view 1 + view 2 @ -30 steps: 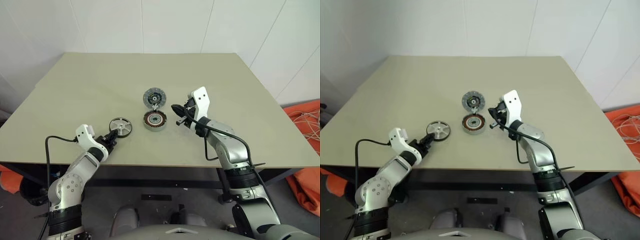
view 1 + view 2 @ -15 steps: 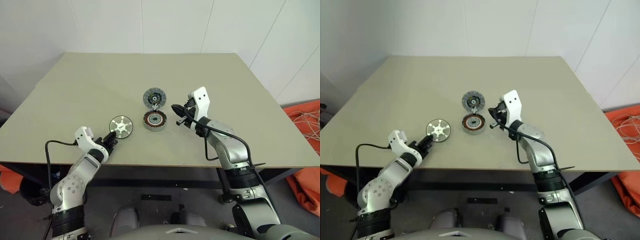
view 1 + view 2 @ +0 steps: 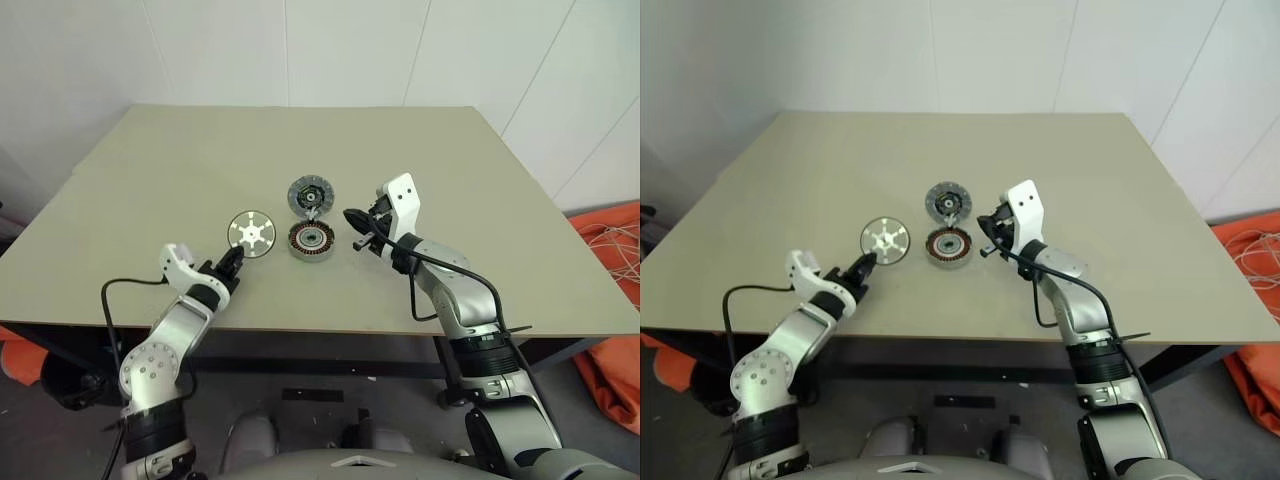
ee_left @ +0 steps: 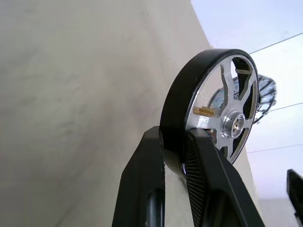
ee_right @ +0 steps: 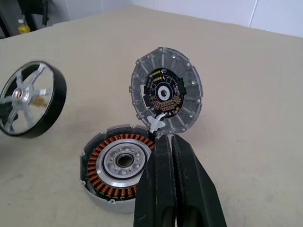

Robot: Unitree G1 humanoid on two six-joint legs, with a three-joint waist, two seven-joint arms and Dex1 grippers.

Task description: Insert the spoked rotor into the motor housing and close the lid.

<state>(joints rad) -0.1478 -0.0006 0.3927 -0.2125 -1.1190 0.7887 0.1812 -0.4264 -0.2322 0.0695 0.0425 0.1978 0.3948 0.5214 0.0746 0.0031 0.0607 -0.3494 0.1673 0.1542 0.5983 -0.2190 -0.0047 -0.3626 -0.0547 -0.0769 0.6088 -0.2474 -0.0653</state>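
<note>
Left wrist view shows my left gripper (image 4: 174, 156) pinching the black rim of the spoked rotor (image 4: 222, 101) between its two fingers, the wheel standing on edge with its silver spokes and hub turned to one side. From the head camera the rotor (image 3: 251, 233) hangs clear of the table (image 3: 150, 190), just left of the motor housing (image 3: 311, 239) but not yet over it.

The housing sits open on the table, its copper windings ringing a silvery centre. The lid (image 3: 310, 195) stands tilted up behind it, hinged at the far edge.

Further right, my right gripper (image 3: 352, 219) has its fingers pressed together with nothing between them, its tip just beside the housing and, in the right wrist view, close to the lid's hinge tab (image 5: 155, 123).

To do this step well, I judge I should carry the rotor sideways until its hub sits above the housing's centre, roll my wrist so the wheel lies flat, then lower it squarely. The grip is only on the rim, so a slow, level descent should keep it from tipping or catching the windings.
</note>
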